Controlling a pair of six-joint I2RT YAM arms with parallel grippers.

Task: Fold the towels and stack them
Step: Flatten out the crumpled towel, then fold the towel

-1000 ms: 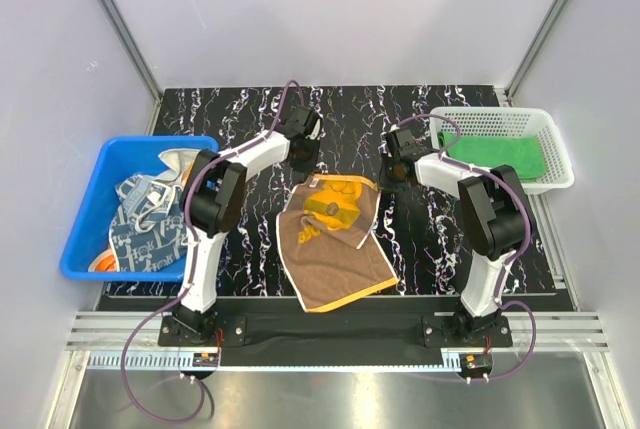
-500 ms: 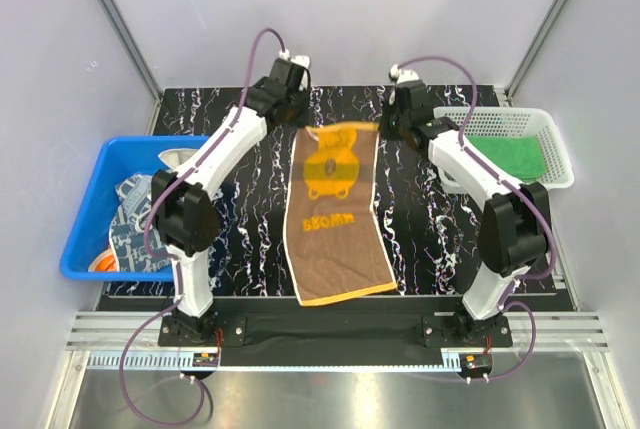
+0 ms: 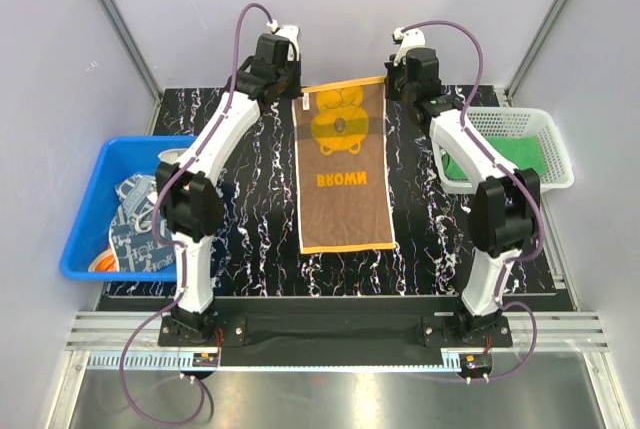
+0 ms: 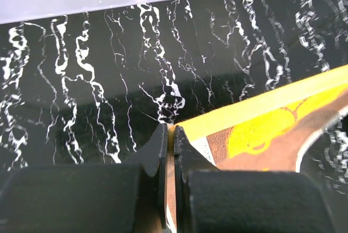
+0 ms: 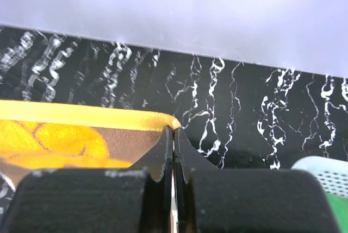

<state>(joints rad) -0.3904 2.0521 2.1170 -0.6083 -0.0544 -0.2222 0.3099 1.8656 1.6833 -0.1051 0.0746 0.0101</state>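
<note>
1. Top external view: the brown towel (image 3: 343, 174) with a yellow border lies lengthwise on the table (image 3: 250, 249), its near hem toward the arm bases.
2. The blue bin (image 3: 90, 199) on the left holds the patterned towels (image 3: 135, 224). The mesh basket (image 3: 490, 117) on the right holds the green towel (image 3: 500, 154).
3. The left gripper (image 4: 171, 132) is clamped on the brown towel's far-left corner.
4. The right gripper (image 5: 173, 131) is clamped on its far-right corner.

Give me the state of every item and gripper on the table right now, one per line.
brown towel: unfolded, stretched lengthwise, far corners held.
left gripper: shut on its far left corner.
right gripper: shut on its far right corner.
green towel: lying flat in the white basket.
patterned towels: crumpled in the blue bin.
</note>
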